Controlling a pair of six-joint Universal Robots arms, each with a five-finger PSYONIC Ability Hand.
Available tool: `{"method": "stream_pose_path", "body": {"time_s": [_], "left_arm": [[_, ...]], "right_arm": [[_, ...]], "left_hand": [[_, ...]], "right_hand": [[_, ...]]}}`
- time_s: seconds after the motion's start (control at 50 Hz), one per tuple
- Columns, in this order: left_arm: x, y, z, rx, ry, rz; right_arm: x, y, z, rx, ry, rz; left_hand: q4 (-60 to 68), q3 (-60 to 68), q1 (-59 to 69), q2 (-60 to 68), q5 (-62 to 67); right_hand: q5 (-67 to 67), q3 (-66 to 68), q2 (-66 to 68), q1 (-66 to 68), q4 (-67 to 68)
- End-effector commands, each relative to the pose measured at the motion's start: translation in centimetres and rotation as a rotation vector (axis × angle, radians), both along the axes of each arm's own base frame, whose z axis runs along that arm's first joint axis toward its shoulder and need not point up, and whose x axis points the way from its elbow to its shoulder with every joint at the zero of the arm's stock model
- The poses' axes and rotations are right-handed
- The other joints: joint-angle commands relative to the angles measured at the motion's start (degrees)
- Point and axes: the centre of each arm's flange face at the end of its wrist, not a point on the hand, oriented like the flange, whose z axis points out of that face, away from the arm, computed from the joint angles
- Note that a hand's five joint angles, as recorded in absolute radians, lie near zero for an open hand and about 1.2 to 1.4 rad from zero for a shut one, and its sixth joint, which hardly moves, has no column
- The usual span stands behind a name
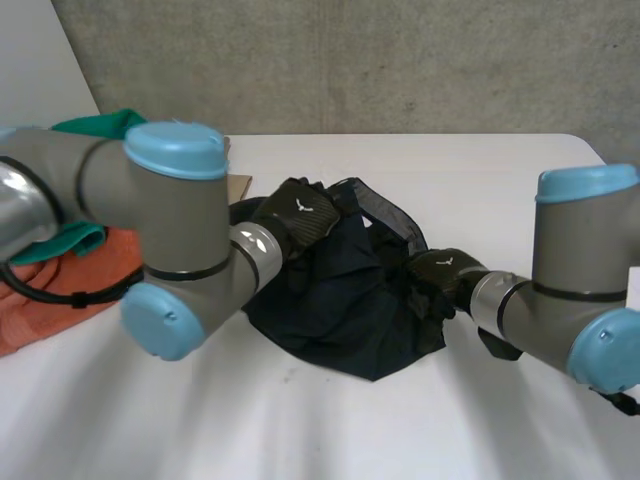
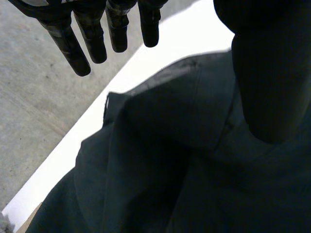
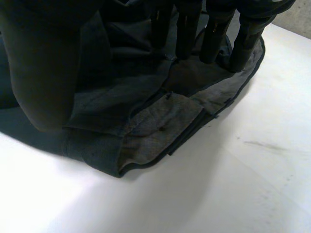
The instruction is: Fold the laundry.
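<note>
Dark garment (image 1: pixel 345 300): matt woven cloth, creased. The band (image 3: pixel 165 124) at its edge is paler grey, of coarser weave, with stitched seams.
Table (image 1: pixel 480 180): smooth white top, slight sheen, faint scuffs.
Orange cloth (image 1: pixel 60 285) and green cloth (image 1: pixel 100 125): soft, matt.
Wall (image 1: pixel 400 60): rough bare concrete.
Left hand (image 1: pixel 300 215): black woven-pattern shell, faintly glossy.
Arm caps (image 1: pixel 175 150): smooth light-blue plastic.

Our right hand (image 3: pixel 214 34) rests on the dark garment (image 3: pixel 112 92) at its edge.
Our straight fingers (image 3: pixel 187 29) touch the cloth by its rim, with the thumb (image 3: pixel 41 68) held apart above the crumpled folds. A grey inner band (image 3: pixel 163 126) is turned outward along that rim, lying on the white table (image 3: pixel 238 189).
</note>
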Motion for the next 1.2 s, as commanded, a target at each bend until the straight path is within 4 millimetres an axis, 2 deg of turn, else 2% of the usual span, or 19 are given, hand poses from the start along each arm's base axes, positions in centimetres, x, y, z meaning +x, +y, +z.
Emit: {"method": "stream_pose_path", "body": {"time_s": [0.02,0.12,0.16,0.22,0.28,0.44,0.52,0.58,0.64,0.7,0.74,0.76,0.78,0.82,0.92,0.94,0.96,1.0,1.2], "left_arm": [[-1.1,-1.8,-3.4,-0.002,-0.110,-0.007],[-1.2,-2.0,-3.7,0.023,-0.126,0.000],[-1.1,-2.3,-3.3,0.016,-0.123,0.009],[-0.8,-2.4,-2.1,-0.001,-0.112,0.027],[0.0,-2.4,0.2,-0.021,-0.091,0.060],[5.4,-1.1,12.4,-0.130,0.137,0.190],[8.0,0.6,16.2,-0.159,0.226,0.213],[9.1,1.4,17.3,-0.160,0.257,0.211],[10.3,2.0,16.3,-0.116,0.244,0.212],[11.1,1.8,14.0,-0.055,0.193,0.231],[11.8,1.5,12.6,-0.023,0.154,0.253],[12.5,1.2,11.3,0.004,0.115,0.276],[12.9,1.0,10.6,0.013,0.092,0.288],[13.8,0.7,8.8,0.043,0.026,0.301],[14.9,1.1,5.7,0.095,-0.083,0.270],[14.9,1.2,5.5,0.097,-0.091,0.259],[15.0,1.3,5.0,0.104,-0.105,0.237],[15.1,1.4,4.8,0.104,-0.115,0.229],[17.3,0.2,6.1,0.086,-0.062,0.327]], "right_arm": [[1.2,0.2,-1.9,-0.027,-0.081,-0.029],[2.0,0.6,-2.7,-0.046,-0.083,-0.022],[2.2,0.8,-3.0,-0.057,-0.067,-0.021],[2.1,0.4,-2.5,-0.108,-0.049,-0.042],[1.6,-0.1,-1.3,-0.167,-0.044,-0.074],[-1.7,-1.8,7.4,-0.409,-0.064,-0.133],[-3.0,-1.8,11.5,-0.505,-0.081,-0.134],[-3.6,-1.4,13.2,-0.532,-0.080,-0.128],[-4.0,0.0,13.9,-0.503,-0.035,-0.080],[-3.8,0.6,12.6,-0.441,0.015,-0.034],[-3.5,0.8,11.9,-0.410,0.031,-0.011],[-3.1,0.9,11.3,-0.395,0.037,0.006],[-2.9,1.0,10.9,-0.387,0.039,0.013],[-2.0,1.3,9.9,-0.367,0.047,0.041],[-0.6,1.8,8.1,-0.323,0.057,0.091],[-0.5,1.8,7.8,-0.317,0.059,0.096],[-0.2,1.9,7.2,-0.301,0.065,0.109],[0.0,1.9,6.6,-0.287,0.073,0.115],[2.0,3.8,6.0,-0.342,0.141,0.244]], "left_hand": [[11.1,10.3,10.7,10.7,9.6],[45.9,45.1,45.5,45.6,44.4],[62.8,61.9,62.3,62.4,61.2],[68.7,67.8,68.2,68.3,67.1],[68.7,67.8,68.2,68.3,67.1],[68.7,67.8,68.2,68.3,67.1],[68.7,67.8,68.2,68.3,67.1],[68.7,67.8,68.2,68.3,67.1],[68.7,67.8,68.2,68.3,67.1],[68.7,67.8,68.2,68.3,67.1],[68.7,67.8,68.2,68.3,67.1],[68.7,67.8,68.2,68.3,67.1],[68.7,67.8,68.2,68.3,67.1],[66.9,66.0,66.4,66.5,65.3],[40.7,39.8,40.2,40.3,39.1],[34.5,33.6,34.0,34.1,32.9],[16.2,15.4,15.8,15.9,14.7],[5.7,4.8,5.2,5.3,4.1],[2.1,1.2,1.6,1.7,0.5]], "right_hand": [[3.0,3.3,4.4,4.0,3.7],[8.9,9.2,10.3,9.9,9.6],[27.8,28.1,29.2,28.8,28.6],[59.8,60.1,61.2,60.8,60.6],[59.9,60.2,61.3,60.9,60.6],[59.9,60.2,61.3,60.9,60.6],[59.9,60.2,61.3,60.9,60.6],[59.9,60.2,61.3,60.9,60.6],[59.9,60.2,61.3,60.9,60.6],[59.9,60.2,61.3,60.9,60.6],[44.3,44.6,45.7,45.3,45.1],[20.2,20.5,21.6,21.2,21.0],[10.2,10.5,11.6,11.2,10.9],[2.5,2.8,3.9,3.5,3.3],[-3.7,-3.4,-2.3,-2.7,-3.0],[-3.7,-3.4,-2.3,-2.7,-3.0],[-3.7,-3.4,-2.3,-2.7,-3.0],[-3.2,-2.9,-1.8,-2.2,-2.5],[-0.2,0.1,1.2,0.8,0.6]]}}
